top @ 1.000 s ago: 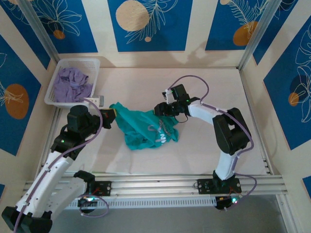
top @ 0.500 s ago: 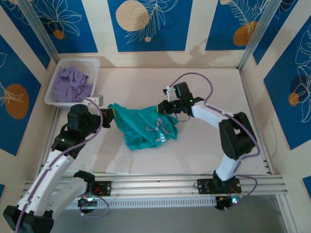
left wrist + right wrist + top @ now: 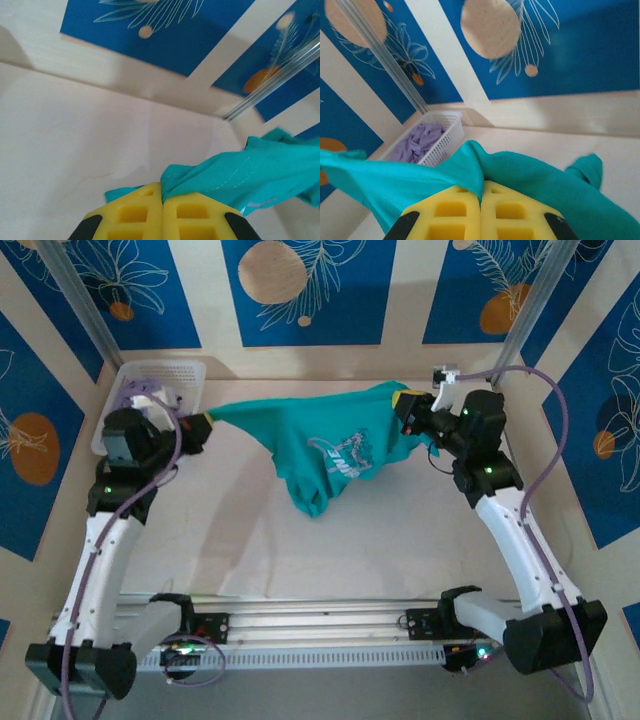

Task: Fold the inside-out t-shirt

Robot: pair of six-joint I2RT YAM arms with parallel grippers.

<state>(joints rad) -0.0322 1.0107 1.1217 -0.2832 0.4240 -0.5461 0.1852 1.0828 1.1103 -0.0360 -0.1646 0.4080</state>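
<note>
My left gripper (image 3: 161,192) is clamped shut, with a thin fold of the inside-out t-shirt (image 3: 330,445) pinched between its yellow pads. My right gripper (image 3: 481,192) is closed the same way on another edge of the teal cloth. Between the two the shirt hangs stretched in the air, and its middle sags in a bunch toward the table (image 3: 300,560). Just behind the left gripper sits the white basket (image 3: 165,367) holding the lavender garment (image 3: 420,142).

My worry is the bite. Each pair of pads seems to hold only a narrow fold, so spreading the arms wider could pull it free. The sagging middle looks twisted, and lowering it as it is would likely land it creased rather than flat.

The overhead camera gives me the whole span, the sag and a pale print on the cloth. The wrist cameras show how the cloth sits between the pads. The right wrist camera also looks across the table into the basket.
</note>
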